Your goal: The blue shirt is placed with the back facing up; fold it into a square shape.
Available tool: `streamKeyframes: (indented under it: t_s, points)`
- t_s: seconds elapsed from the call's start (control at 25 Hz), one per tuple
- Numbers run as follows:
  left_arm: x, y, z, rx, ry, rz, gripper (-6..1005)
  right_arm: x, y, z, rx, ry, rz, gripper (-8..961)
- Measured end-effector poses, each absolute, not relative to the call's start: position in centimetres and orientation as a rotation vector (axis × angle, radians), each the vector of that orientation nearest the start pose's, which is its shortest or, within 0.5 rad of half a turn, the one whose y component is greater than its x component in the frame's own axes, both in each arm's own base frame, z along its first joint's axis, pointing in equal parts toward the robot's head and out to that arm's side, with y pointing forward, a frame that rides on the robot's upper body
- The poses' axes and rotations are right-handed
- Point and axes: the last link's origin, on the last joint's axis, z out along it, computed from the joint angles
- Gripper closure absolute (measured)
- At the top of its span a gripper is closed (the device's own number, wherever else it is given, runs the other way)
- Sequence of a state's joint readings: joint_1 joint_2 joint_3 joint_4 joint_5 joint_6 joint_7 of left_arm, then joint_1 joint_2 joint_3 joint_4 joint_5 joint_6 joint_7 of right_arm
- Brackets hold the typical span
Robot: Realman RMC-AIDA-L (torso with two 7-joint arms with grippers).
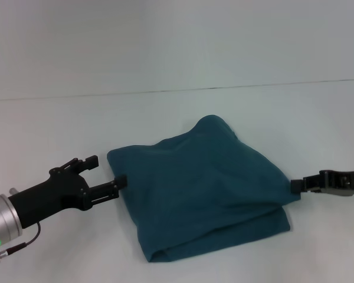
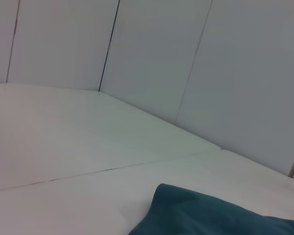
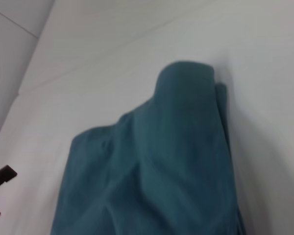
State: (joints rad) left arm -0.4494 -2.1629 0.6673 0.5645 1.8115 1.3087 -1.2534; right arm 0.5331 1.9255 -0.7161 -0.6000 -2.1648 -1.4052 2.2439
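The blue shirt (image 1: 203,188) lies on the white table (image 1: 59,130) as a thick, roughly square folded bundle with a raised hump at its far side. At the bundle's left edge is my left gripper (image 1: 106,171), open, its nearer finger (image 1: 121,181) hovering over the fabric and nothing held between the fingers. My right gripper (image 1: 297,186) sits at the bundle's right edge, its tip against the cloth. A corner of the shirt (image 2: 210,215) shows in the left wrist view. The right wrist view looks across the shirt (image 3: 161,161) to the left gripper's fingers (image 3: 2,174).
A thin seam (image 1: 224,86) crosses the table behind the shirt. Pale wall panels (image 2: 152,54) stand behind the table's far edge.
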Motion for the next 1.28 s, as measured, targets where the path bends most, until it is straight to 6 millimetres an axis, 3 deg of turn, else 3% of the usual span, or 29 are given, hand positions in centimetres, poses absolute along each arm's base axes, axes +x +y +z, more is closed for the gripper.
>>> streamKeyframes:
  t_s: [0.32,0.56,0.8,1.28]
  points:
    - [-28.6,32.7,-3.0,-2.394,-0.77,-0.781,47,31.2,34.7,5.2,-2.28,1.625,0.631,932]
    - [-28.6,32.8,-3.0,-2.392,-0.771,-0.782,47,29.6,34.2,6.3,-2.37,1.534,0.793,933]
    - [-28.6,32.8,-3.0,-2.39,-0.772,-0.783,47,30.0,33.3,7.4,-2.37,1.507,0.868,933]
    - [-28.4,32.8,-3.1,-2.398,-0.767,-0.786,47,32.3,31.9,6.8,-2.326,1.594,0.743,932]
